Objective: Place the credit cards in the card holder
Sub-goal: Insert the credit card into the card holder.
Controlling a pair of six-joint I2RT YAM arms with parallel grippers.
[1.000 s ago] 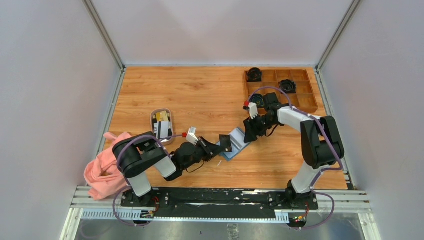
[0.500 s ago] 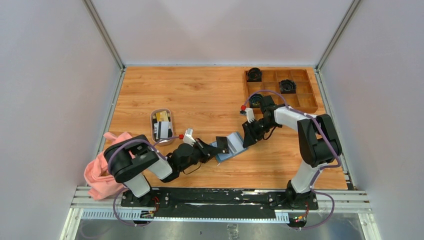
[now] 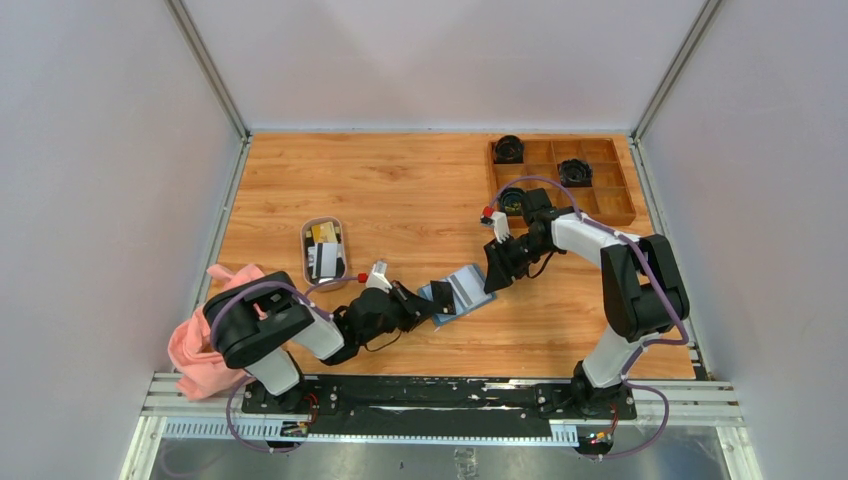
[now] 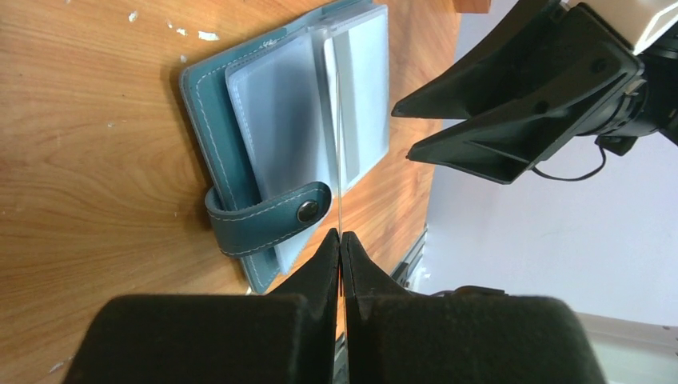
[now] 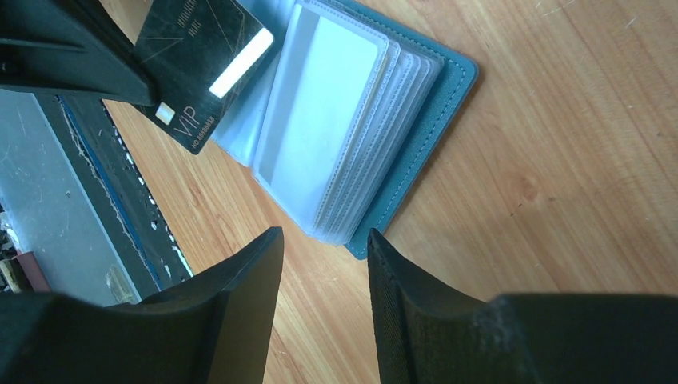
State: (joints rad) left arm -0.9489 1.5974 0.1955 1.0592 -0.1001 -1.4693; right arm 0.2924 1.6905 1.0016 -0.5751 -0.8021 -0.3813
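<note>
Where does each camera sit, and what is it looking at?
Top external: above, behind the arms, looking down at the table; both arms show.
Left wrist: on that arm, past the left gripper at the card holder.
Right wrist: likewise, past the right gripper.
Shared: both wrist views show the card holder and black card.

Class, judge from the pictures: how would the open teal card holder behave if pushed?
The card holder probably slides rather than tips: it lies flat on the table. Its clear pockets look thin and fanned, likely floppy. Its strap is unsnapped, so may flap.
</note>
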